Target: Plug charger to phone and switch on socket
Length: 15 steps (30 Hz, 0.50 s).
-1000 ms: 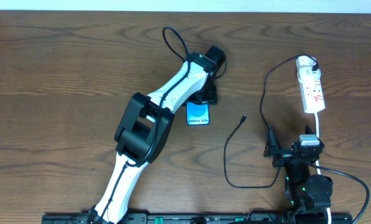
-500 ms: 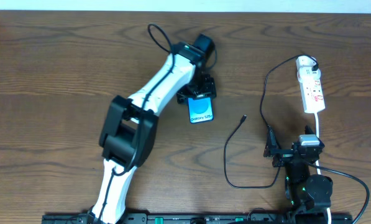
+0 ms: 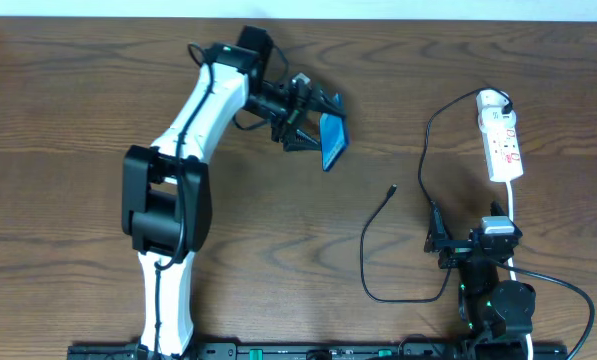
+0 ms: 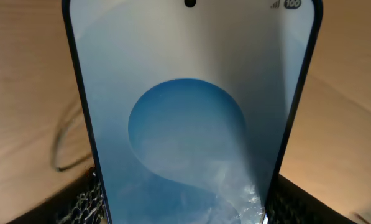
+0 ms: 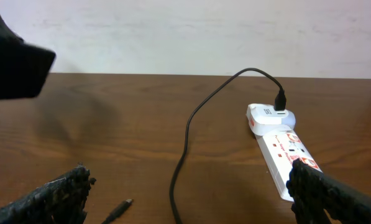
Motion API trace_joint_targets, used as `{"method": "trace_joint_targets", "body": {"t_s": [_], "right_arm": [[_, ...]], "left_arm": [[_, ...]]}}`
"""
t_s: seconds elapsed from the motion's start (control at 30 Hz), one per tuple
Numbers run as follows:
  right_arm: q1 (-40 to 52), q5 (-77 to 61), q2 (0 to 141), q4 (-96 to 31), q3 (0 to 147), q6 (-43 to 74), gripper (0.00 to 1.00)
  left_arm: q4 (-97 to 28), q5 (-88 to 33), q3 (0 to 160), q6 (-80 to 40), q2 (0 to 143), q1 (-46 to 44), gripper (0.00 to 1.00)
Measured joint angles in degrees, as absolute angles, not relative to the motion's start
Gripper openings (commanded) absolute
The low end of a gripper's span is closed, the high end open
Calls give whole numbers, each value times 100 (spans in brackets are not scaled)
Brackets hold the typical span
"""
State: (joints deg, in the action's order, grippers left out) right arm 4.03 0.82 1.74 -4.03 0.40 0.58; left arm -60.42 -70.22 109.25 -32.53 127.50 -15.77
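phone (image 3: pixel 333 141) tilted between the left jaws

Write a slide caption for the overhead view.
Left gripper holds the phone tilted, screen lit; the charger tip lies unplugged on the table between phone and socket.

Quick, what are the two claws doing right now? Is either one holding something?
Left claw: closed, holding the phone.
Right claw: open, holding nothing.
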Motion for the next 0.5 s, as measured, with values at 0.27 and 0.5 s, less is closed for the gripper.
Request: {"method": "trace_joint_targets", "body": {"t_s": [0.27,0.5], "right_arm": [[403,82,174,-405,40,58,99],[403,82,174,-405,40,56,99]], "left_arm": [[-6042,-8355,10925,-3258,12750,-1085,75],[-6047,-8639,10925,-3483,12750,-742,75]]}}
